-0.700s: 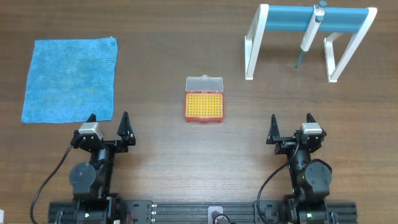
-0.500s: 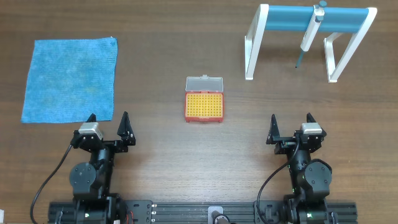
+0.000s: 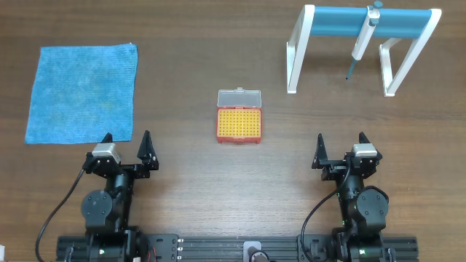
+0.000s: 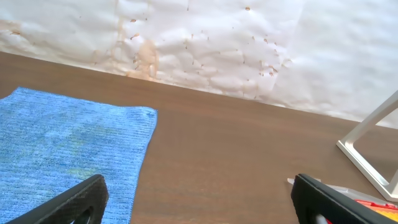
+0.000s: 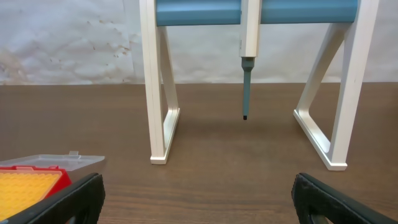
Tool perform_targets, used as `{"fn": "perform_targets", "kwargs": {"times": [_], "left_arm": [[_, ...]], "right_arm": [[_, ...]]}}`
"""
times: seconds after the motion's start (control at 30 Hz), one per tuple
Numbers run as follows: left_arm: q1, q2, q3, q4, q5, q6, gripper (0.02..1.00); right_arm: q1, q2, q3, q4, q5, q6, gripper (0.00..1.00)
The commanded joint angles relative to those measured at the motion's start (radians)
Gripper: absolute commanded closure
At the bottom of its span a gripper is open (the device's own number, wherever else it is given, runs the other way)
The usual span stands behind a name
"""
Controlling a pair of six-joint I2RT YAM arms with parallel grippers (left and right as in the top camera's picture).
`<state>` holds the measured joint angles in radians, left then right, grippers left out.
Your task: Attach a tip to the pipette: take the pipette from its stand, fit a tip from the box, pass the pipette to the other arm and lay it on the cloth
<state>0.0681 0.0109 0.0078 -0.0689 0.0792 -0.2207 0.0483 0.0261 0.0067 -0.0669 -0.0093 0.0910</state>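
Note:
The pipette [image 3: 362, 41] hangs upright from the blue bar of its white stand [image 3: 298, 54] at the back right; its dark shaft [image 5: 246, 87] points down between the stand's legs. A red tip box [image 3: 239, 125] with yellow tips and its clear lid folded back sits mid-table, and its corner [image 5: 28, 182] shows in the right wrist view. The blue cloth [image 3: 81, 94] lies flat at the back left, also seen as cloth [image 4: 62, 149]. My left gripper [image 3: 126, 148] stands open near the front left. My right gripper [image 3: 341, 149] stands open near the front right, well short of the stand.
Bare wooden table lies between the grippers, the box and the stand. A white papered wall [image 4: 217, 43] runs behind the table. The stand's leg [image 4: 367, 146] shows at the edge of the left wrist view.

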Motion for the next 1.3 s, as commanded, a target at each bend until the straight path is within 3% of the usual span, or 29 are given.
{"fn": "perform_targets", "kwargs": {"times": [0.03, 0.63, 0.87, 1.03, 1.13, 1.3], "left_arm": [[-0.003, -0.006, -0.002, -0.006, 0.004, 0.016, 0.064], [-0.003, -0.006, -0.002, -0.006, 0.004, 0.017, 0.062], [-0.003, -0.006, -0.002, -0.006, 0.004, 0.017, 0.064], [-0.003, -0.006, -0.002, -0.006, 0.004, 0.017, 0.064], [-0.003, -0.006, -0.002, -0.006, 0.004, 0.017, 0.064], [-0.003, -0.006, -0.002, -0.006, 0.004, 0.017, 0.064]], "right_arm": [[0.008, -0.01, -0.002, -0.006, 0.019, -0.014, 0.025], [0.007, -0.01, -0.002, 0.004, 0.02, -0.014, 0.027], [0.006, 0.048, 0.019, 0.098, 0.025, 0.032, 0.025], [-0.023, 0.368, 0.206, 0.116, 0.034, 0.031, 0.025], [-0.068, 0.613, 0.355, 0.147, 0.108, 0.031, 0.025], [-0.128, 0.958, 0.51, 0.328, 0.114, 0.031, 0.025]]}}
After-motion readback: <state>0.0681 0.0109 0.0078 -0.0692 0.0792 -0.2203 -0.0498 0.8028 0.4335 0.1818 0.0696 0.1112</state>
